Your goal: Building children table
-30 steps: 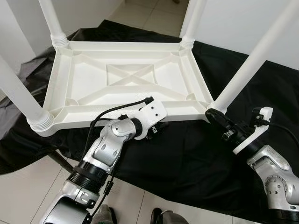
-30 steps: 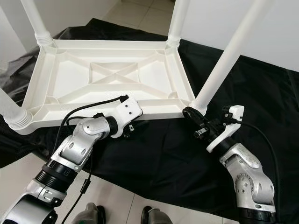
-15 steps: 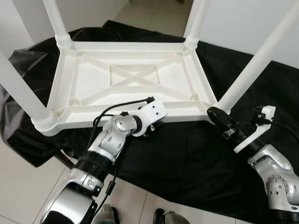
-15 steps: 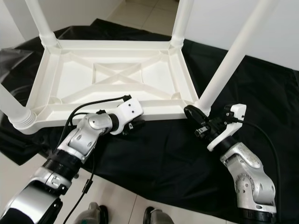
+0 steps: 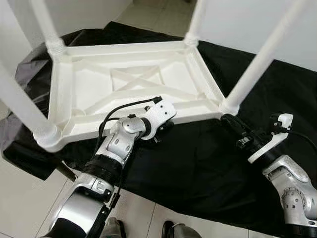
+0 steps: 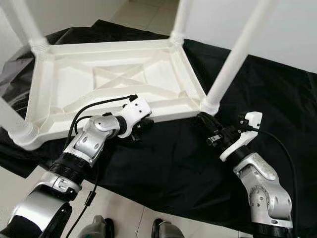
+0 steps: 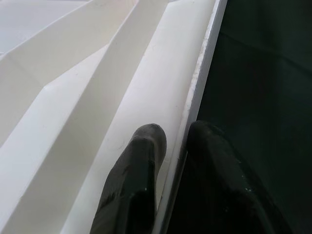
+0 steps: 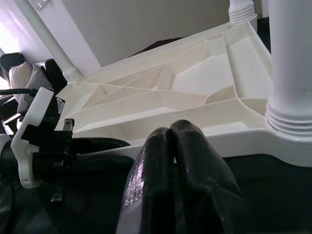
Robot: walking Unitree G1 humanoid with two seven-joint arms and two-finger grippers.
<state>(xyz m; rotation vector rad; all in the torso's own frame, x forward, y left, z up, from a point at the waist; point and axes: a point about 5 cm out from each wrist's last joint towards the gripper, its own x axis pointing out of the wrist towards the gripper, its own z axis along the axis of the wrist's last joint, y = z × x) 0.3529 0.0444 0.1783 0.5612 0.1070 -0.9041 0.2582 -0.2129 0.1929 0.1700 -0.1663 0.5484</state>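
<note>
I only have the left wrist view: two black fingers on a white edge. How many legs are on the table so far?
Observer: Four legs stand up from the upside-down table, one at each corner.
Operator: Where's the right gripper?
Observer: The right gripper, fingers together, sits low over the black cloth beside the near right corner.
Operator: Where along the edge is my gripper?
Observer: The left gripper straddles the near long edge, between the two near legs.

Silver arms, white wrists, blk cables.
</note>
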